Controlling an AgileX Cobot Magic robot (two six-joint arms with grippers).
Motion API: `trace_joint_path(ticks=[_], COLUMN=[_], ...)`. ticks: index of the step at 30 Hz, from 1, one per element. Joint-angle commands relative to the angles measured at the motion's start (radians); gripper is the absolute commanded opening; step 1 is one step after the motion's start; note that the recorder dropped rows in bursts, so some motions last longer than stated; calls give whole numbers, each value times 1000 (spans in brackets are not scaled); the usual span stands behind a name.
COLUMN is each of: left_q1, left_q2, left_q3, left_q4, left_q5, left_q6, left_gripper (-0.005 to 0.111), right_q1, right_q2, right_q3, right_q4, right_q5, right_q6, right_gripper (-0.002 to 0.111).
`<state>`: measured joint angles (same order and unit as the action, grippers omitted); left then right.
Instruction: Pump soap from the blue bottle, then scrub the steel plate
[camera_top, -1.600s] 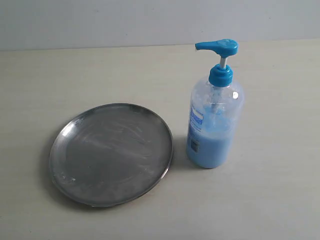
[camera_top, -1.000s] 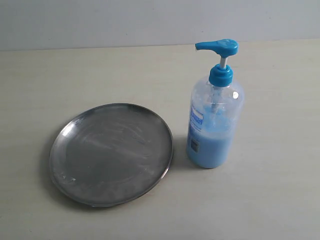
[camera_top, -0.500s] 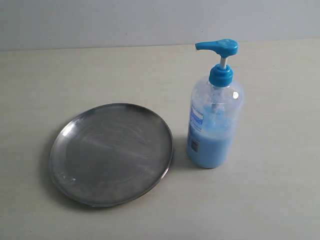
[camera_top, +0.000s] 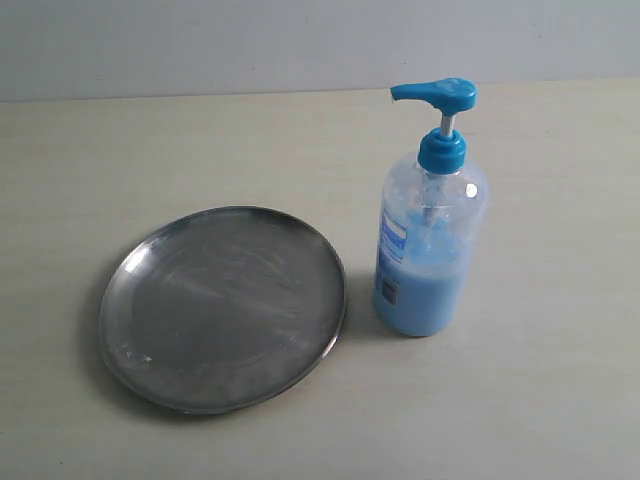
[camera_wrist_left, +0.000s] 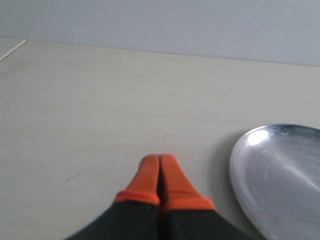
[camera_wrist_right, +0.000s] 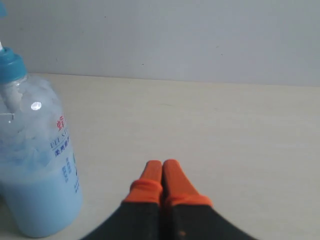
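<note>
The blue bottle (camera_top: 430, 240) stands upright on the table, its blue pump head (camera_top: 435, 94) raised and light blue liquid filling its lower half. Just to its left lies the steel plate (camera_top: 222, 306), dull and scuffed, with no soap blob visible on it. Neither gripper shows in the exterior view. In the left wrist view my left gripper (camera_wrist_left: 159, 161) is shut with nothing held, the steel plate (camera_wrist_left: 280, 175) off to one side. My right gripper (camera_wrist_right: 162, 165) is also shut and empty, with the blue bottle (camera_wrist_right: 35, 165) beside it, not touching.
A pale beige table (camera_top: 540, 400) carries both things and meets a grey-white wall (camera_top: 300, 45) at the back. A thin line marks the table's surface (camera_wrist_left: 12, 50) in the left wrist view.
</note>
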<state>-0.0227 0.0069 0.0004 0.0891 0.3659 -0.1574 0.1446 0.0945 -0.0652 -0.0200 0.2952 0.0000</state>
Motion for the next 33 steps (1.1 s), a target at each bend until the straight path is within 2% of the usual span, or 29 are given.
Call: trace_joint_path(ticks=[1, 10, 33], left_q1=[2, 2, 2], left_q2=[-7, -7, -7], left_q3=[0, 0, 0], left_q4=[-3, -3, -3], left_q5=[-11, -11, -11], left_q6=[-3, -3, -3], left_gripper=[0, 0, 0], right_q1=[-4, -4, -4], right_q2=[38, 145, 531], right_q3=[-52, -124, -392], right_q4=[-6, -6, -6], right_q5=[-13, -87, -89], right_q6=[0, 0, 0], right_gripper=[0, 0, 0])
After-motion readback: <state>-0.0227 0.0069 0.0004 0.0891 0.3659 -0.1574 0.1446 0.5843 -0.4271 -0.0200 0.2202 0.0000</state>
